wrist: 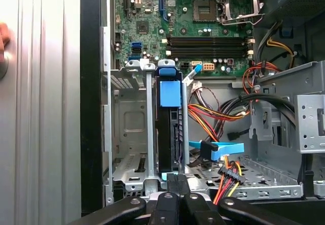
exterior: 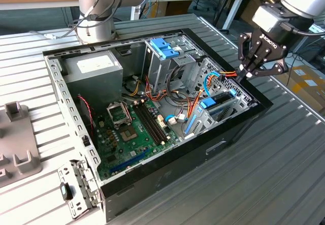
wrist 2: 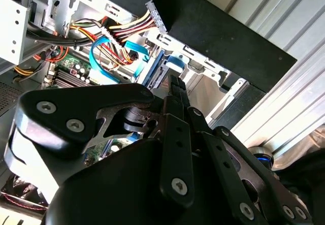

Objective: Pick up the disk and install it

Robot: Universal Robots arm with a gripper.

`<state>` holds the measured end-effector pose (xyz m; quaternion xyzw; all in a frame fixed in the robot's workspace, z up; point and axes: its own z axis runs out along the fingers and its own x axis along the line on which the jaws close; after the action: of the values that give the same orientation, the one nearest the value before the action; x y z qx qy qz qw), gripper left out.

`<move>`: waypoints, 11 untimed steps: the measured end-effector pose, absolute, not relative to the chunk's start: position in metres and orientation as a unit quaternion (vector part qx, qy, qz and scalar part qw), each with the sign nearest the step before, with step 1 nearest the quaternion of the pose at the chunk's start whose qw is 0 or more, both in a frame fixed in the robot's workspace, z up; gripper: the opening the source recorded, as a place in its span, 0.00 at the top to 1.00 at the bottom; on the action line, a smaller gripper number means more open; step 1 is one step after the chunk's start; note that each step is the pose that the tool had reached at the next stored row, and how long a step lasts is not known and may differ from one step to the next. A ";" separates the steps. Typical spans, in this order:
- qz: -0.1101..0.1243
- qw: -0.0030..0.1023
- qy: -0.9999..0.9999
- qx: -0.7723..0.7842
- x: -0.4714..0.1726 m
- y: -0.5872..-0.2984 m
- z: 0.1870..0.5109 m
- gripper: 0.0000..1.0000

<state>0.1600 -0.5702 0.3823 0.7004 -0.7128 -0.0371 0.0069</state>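
Item: the disk [wrist: 170, 128]. I see it standing on edge in a slot of the metal drive bay [wrist: 129, 128] at the case's front corner, blue carrier tab toward the motherboard [wrist: 203, 27]. In the exterior view it sits low in the open computer case [exterior: 76, 128], at that view's right.

Item: gripper [exterior: 250, 73]. It hangs just above the case rim, over the bay. Jaws appear drawn together with nothing between them, tips close to the disk's near end; contact I cannot confirm, the linkage blocks the spot.

Item: power cable bundle [wrist: 229, 177], with a blue data cable [wrist: 218, 151] just beside the bay.

Risks, as I judge them:
- If the disk is not fully seated, a push off its axis could jam the carrier rails in the slot.
- Jaws descending could snag the loose cables.
- Tips could strike the bay's sheet-metal edge or the case rim.
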 end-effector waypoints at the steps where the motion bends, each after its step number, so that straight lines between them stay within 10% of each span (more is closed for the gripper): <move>1: -0.037 0.007 -0.712 0.701 0.161 -0.570 0.382 0.89; 11: -0.037 0.007 -0.704 0.710 0.169 -0.566 0.382 0.89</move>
<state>0.1691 -0.5665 0.3817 0.7096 -0.7036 -0.0370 0.0074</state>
